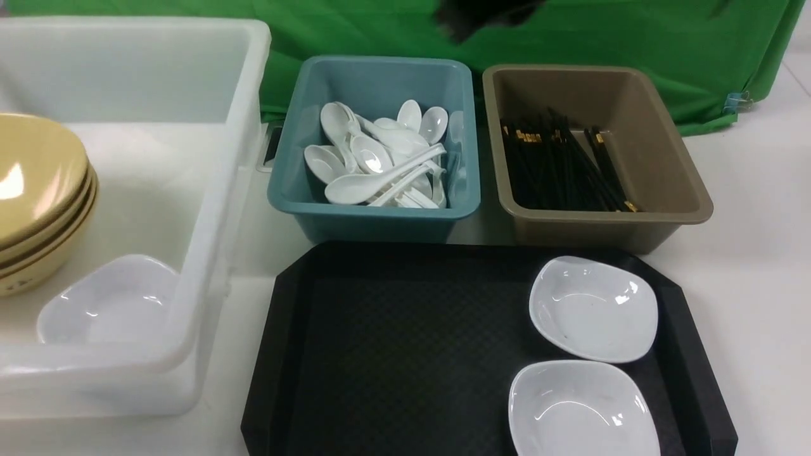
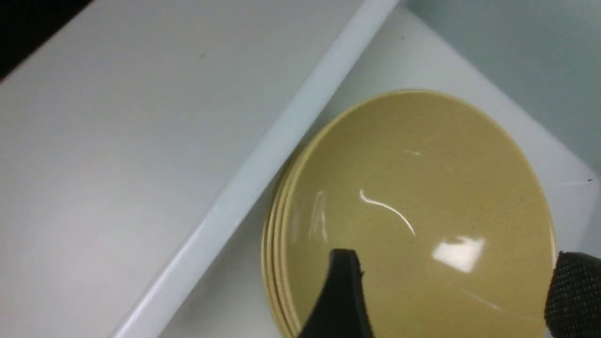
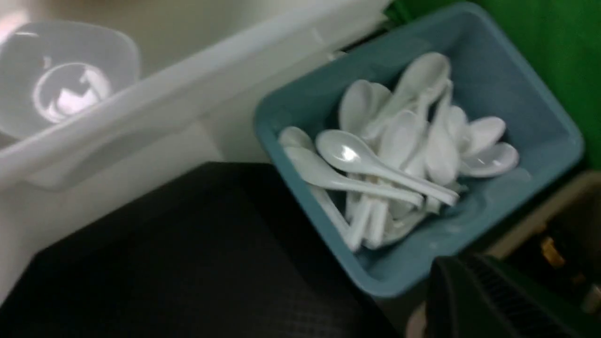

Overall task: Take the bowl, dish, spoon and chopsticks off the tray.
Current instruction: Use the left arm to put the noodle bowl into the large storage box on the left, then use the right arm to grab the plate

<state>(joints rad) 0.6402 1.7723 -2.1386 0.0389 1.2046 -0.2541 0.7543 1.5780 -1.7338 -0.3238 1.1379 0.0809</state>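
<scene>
Left gripper [image 2: 456, 257]: fingers spread wide above the wide mustard-yellow glossy bowl [image 2: 413, 188], one toward each side, gripping nothing. The bowl sits topmost on a nested stack inside the translucent white plastic tub [image 1: 209, 190], off the large black rectangular plastic tray [image 1: 380, 354]. It is round, so it has no long axis; mouth up. Right gripper [image 3: 469, 300]: only a dark blurred part shows near the teal plastic tub [image 3: 507, 80] of white soup spoons [image 3: 375, 169]; it is closed. Black chopsticks [image 1: 557, 171] lie in the brown plastic tub [image 1: 665, 158], long axes roughly near-to-far, gold bands mostly at the far end. Two white rounded-square glossy dishes, far [image 1: 592, 310] and near [image 1: 583, 411], sit mouths up on the tray's right side, touching or nearly. Judgement: the bowl placing looks done; raise the left gripper straight up, fingers kept wide so neither snags the rim. Dishes next: pinch a free rim edge and set each beside the lone white dish [image 1: 108, 304] in the white tub.
</scene>
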